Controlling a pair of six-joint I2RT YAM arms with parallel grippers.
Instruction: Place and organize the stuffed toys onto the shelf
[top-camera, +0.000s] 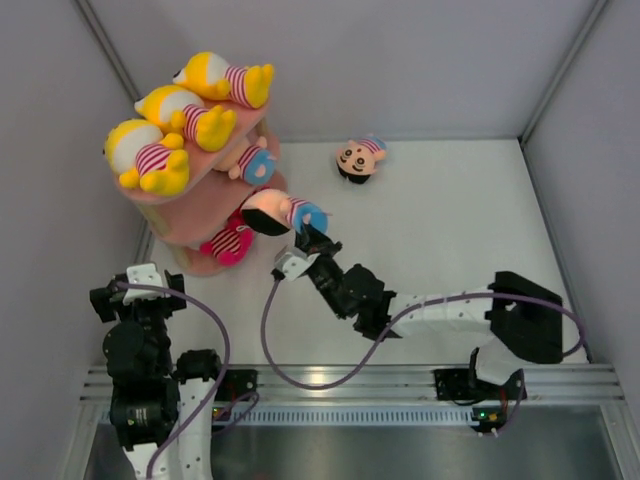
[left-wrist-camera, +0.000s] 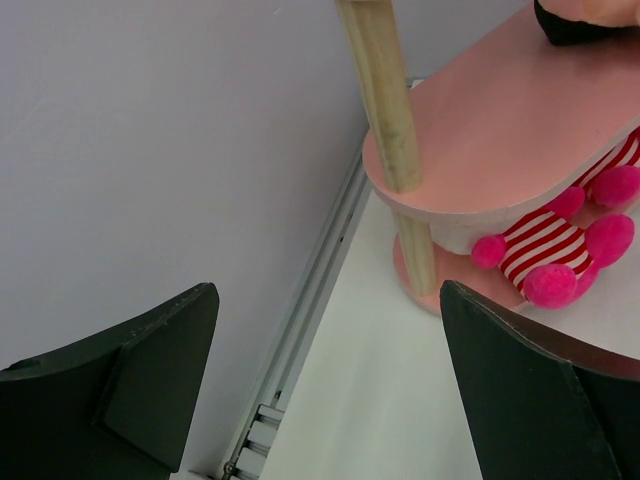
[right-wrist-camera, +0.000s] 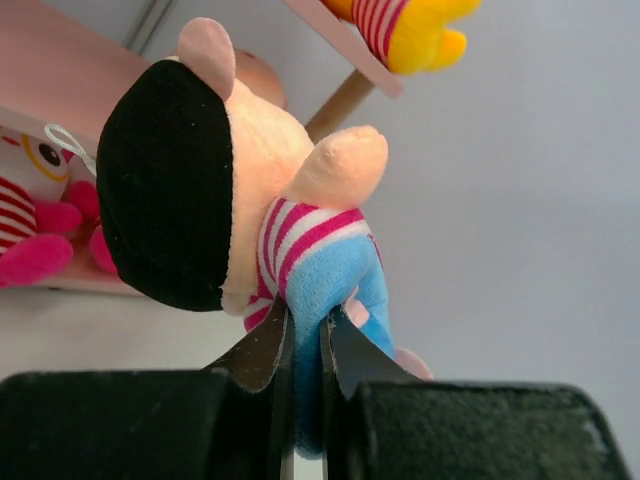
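Three yellow toys lie side by side on the top board of the shelf, which stands at the far left of the table. One pink-faced toy sits on the middle board. Two magenta toys lie on the bottom board, their red-and-white striped shirts showing in the left wrist view.

My right gripper is clamped on the blue bottom of the held toy, fingers pressed close with only cloth between them. This toy is tipped on its side, black-haired head toward the shelf at the edge of the middle board; touching it or just clear, I cannot tell. A white thread loop shows beside the head, too small to read any print.

My left gripper stands apart with nothing between its fingers, beside a wooden post of the shelf.

One loose toy, pink-faced, lies face up on the table, well apart from the shelf.
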